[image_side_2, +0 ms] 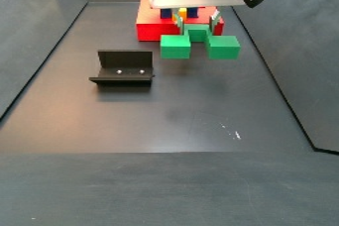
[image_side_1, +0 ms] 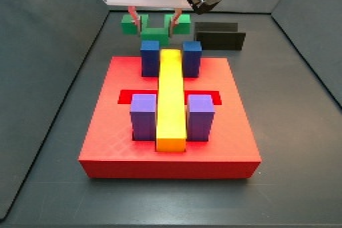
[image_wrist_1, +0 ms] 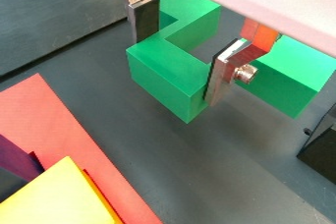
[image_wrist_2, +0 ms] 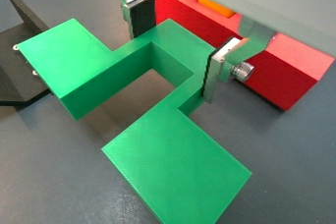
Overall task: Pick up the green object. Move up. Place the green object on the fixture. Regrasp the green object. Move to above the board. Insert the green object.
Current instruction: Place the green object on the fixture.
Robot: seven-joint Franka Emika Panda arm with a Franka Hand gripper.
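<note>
The green object (image_wrist_1: 171,71) (image_wrist_2: 79,61), a stepped bright green block, is held above the dark floor just beyond the board's far edge in a side view (image_side_1: 130,28) and in front of the board in a side view (image_side_2: 175,45). My gripper (image_wrist_1: 184,49) (image_wrist_2: 180,49) (image_side_1: 156,24) (image_side_2: 189,20) straddles its narrow middle section, one silver finger against each side, shut on it. The red board (image_side_1: 107,137) (image_wrist_2: 282,71) (image_wrist_1: 53,130) lies close by. The black fixture (image_side_2: 122,69) (image_side_1: 221,37) stands on the floor apart from the block.
On the board lie a long yellow bar (image_side_1: 170,97), blue blocks (image_side_1: 151,57) and purple blocks (image_side_1: 143,117). Raised black walls (image_side_2: 40,61) border the floor on both sides. The fixture's edge (image_wrist_1: 321,140) shows close beside the green object.
</note>
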